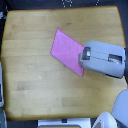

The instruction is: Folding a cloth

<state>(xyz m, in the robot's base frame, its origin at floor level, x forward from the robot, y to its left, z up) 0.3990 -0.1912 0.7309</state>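
Here the cloth lies flat, one corner under the end effector, whose opening I cannot tell.

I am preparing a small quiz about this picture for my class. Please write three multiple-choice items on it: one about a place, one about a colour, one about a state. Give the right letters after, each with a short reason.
1. Where does the robot's arm meet the cloth?
A. at the cloth's corner toward the exterior view's right
B. at the cloth's top corner
C. nowhere, it is far from the cloth

2. What colour is the cloth?
A. blue
B. pink-magenta
C. white

3. How does the cloth lie?
A. rolled into a tube
B. hanging off the table's edge
C. spread flat in one layer

Answers:
1. A: the grey arm enters from the exterior view's right and its end overlaps the cloth at that side.
2. B: the fabric is plain pink-magenta against the wooden table.
3. C: it shows as a flat four-sided shape with no visible fold, wholly on the tabletop.
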